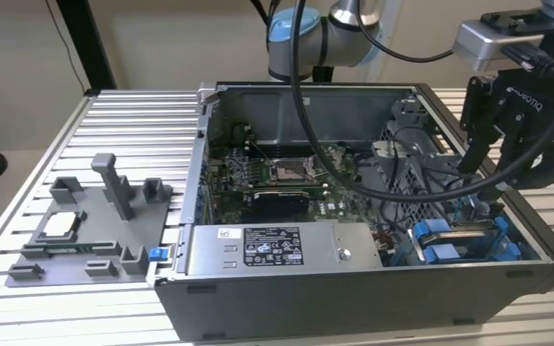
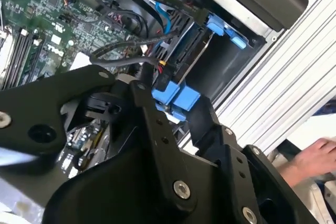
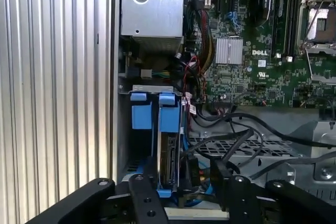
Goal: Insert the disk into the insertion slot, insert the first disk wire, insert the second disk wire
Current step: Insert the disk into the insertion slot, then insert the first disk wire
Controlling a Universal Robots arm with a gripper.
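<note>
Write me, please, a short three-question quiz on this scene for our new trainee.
1. True or false: the disk already stands in the insertion slot.
2. In the exterior view, over which part of the computer case does the gripper hang? A its left end; B its right end, by the blue tabs; C its middle.
3. Fill in: in the second wrist view, a person's ___ shows beyond the table.
Key: 1 true; 2 B; 3 hand.

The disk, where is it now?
The disk stands on edge in the insertion slot, at the case's near corner on the exterior view's right, below the gripper.
</note>
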